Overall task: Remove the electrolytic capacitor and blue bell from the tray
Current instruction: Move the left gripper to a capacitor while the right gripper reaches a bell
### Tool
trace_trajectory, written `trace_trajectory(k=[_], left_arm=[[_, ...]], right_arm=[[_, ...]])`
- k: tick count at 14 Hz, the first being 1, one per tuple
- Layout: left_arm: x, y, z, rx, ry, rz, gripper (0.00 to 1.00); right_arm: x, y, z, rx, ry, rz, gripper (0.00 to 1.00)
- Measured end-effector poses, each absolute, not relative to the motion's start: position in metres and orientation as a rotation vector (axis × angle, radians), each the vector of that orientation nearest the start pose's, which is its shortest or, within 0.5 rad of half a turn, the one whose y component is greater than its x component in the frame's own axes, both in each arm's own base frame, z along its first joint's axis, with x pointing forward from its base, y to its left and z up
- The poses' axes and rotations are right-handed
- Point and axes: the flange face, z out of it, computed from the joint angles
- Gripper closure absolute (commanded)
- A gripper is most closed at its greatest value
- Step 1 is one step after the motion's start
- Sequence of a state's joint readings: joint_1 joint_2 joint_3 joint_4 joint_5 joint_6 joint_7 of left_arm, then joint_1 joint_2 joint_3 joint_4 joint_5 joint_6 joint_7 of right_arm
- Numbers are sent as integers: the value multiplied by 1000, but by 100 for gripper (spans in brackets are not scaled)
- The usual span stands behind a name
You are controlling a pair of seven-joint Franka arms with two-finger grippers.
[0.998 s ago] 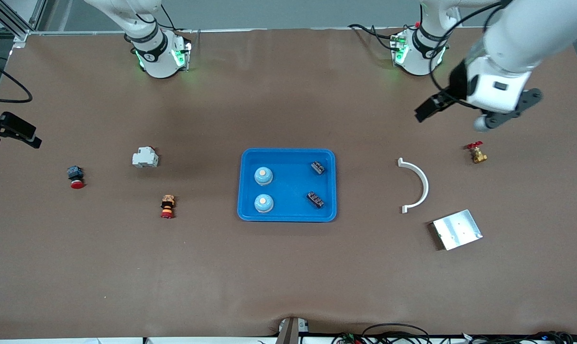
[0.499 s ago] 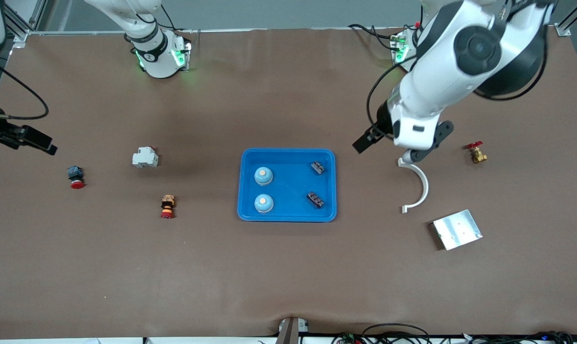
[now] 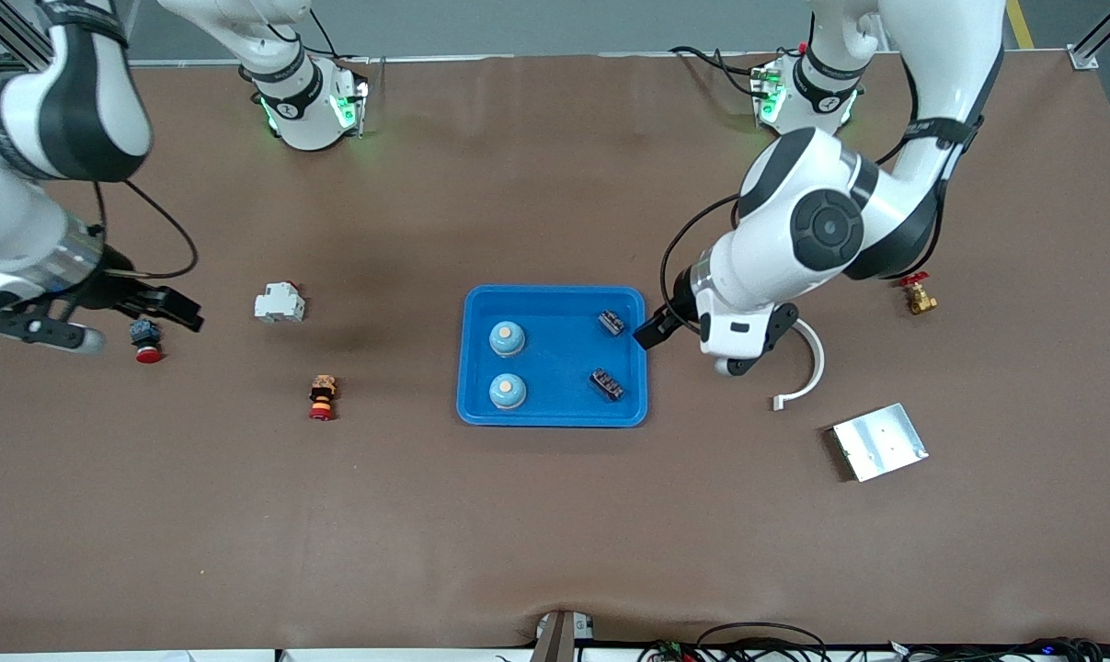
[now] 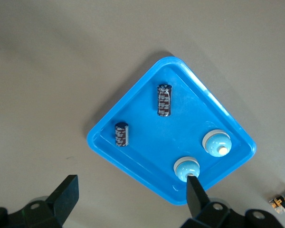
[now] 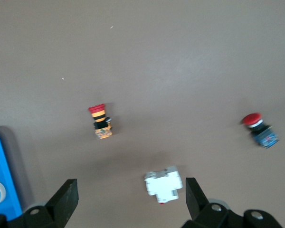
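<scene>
A blue tray [image 3: 555, 368] in the middle of the table holds two light blue bells [image 3: 507, 338] [image 3: 507, 392] and two dark capacitors [image 3: 612, 323] [image 3: 607, 384]. My left gripper [image 3: 656, 333] hangs open and empty over the tray's rim toward the left arm's end. The left wrist view shows the tray [image 4: 147, 142], both capacitors [image 4: 164, 100] [image 4: 121, 134] and both bells [image 4: 218, 142] [image 4: 186, 168] below the open gripper [image 4: 131, 197]. My right gripper [image 3: 173, 313] hangs open and empty over the table toward the right arm's end; in its wrist view the gripper [image 5: 130, 197] holds nothing.
Toward the right arm's end lie a white block [image 3: 279, 303], a red-and-yellow push button [image 3: 322, 397] and a red-capped blue switch [image 3: 146, 342]. Toward the left arm's end lie a white curved bracket [image 3: 812, 368], a metal plate [image 3: 878, 441] and a brass valve [image 3: 918, 296].
My left arm swung down from over the left arm's end to the tray's rim. My right arm came in from the table's edge toward the red-capped switch. Both grippers stayed open.
</scene>
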State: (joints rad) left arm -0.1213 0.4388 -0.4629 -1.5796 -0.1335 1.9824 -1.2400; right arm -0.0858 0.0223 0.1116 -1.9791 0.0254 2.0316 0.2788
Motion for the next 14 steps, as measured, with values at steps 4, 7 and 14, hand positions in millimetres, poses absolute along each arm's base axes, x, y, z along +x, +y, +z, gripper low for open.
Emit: trace_trajectory(k=[4,7,14], left_arm=[[566,-371,362,-2953,-1266,416,0],[557,-392,321,-2855,-1356,427,0],[559,-398,269,-2819,-1386,447,0]], right_arm=[[565,63,437,-3057,577,-2,0],[558,119,423,-3041,677,31,0],[525,197,368,-2963,935,13,0]])
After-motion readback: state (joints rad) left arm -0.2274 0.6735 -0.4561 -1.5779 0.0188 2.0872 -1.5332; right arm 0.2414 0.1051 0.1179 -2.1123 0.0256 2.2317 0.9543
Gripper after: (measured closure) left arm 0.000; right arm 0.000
